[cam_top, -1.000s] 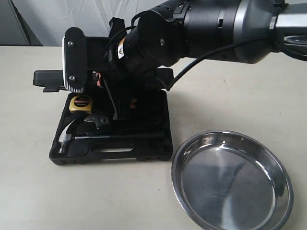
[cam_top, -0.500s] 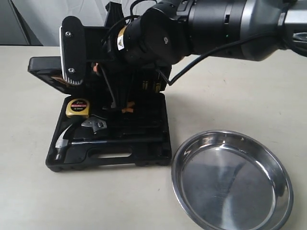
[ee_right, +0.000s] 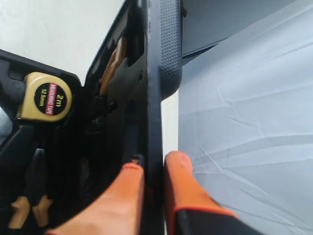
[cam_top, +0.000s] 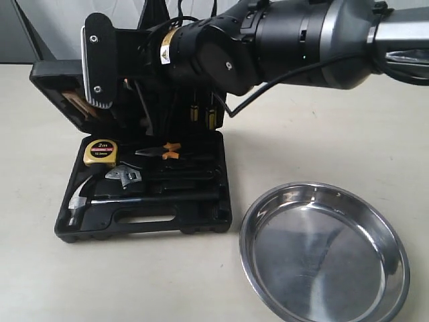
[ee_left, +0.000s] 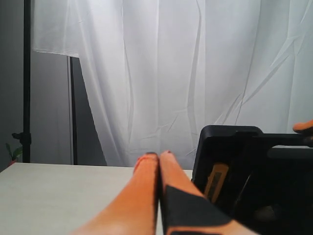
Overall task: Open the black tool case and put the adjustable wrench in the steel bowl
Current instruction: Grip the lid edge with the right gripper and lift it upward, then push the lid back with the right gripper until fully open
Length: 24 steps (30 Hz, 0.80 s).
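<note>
Two right fingers pinch black tool case lid; left fingers together. Tape measure, hammer, pliers crowd adjustable wrench.

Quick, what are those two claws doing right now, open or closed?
Left gripper: closed, holding nothing.
Right gripper: closed on the lid of the black tool case, holding it raised.
</note>
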Available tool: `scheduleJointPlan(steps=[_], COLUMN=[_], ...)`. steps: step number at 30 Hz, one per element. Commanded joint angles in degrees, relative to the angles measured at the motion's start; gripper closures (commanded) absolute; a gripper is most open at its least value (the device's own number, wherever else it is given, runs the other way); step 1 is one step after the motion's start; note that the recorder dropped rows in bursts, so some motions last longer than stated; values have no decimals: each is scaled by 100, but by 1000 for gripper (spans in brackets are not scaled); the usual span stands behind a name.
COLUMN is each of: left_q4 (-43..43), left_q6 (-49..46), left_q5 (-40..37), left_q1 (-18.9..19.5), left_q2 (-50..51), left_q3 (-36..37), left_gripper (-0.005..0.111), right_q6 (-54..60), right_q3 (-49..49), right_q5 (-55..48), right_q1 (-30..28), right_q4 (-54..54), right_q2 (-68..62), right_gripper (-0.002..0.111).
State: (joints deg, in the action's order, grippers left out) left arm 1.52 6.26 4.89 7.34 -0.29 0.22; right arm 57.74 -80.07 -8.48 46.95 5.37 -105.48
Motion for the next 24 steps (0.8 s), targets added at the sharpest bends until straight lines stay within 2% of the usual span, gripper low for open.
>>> scheduleJointPlan(steps=[1,13,24], left_q4=[14,14,14], left_q6=[11,11,11], left_q5=[31,31,31], left_q1=[-9,-9,-9], left_q2=[29,29,29], left_q3=[-22,-22,-22], left_gripper=[106,106,106], right_q6=[12,12,12], right_q3=[-30,-30,-30], right_q5=[527,613,1146], right_q1=[-199,-537,-767], right_q4=[75,36,48], right_q2=[-9,-90,-727], right_gripper=[109,109,109])
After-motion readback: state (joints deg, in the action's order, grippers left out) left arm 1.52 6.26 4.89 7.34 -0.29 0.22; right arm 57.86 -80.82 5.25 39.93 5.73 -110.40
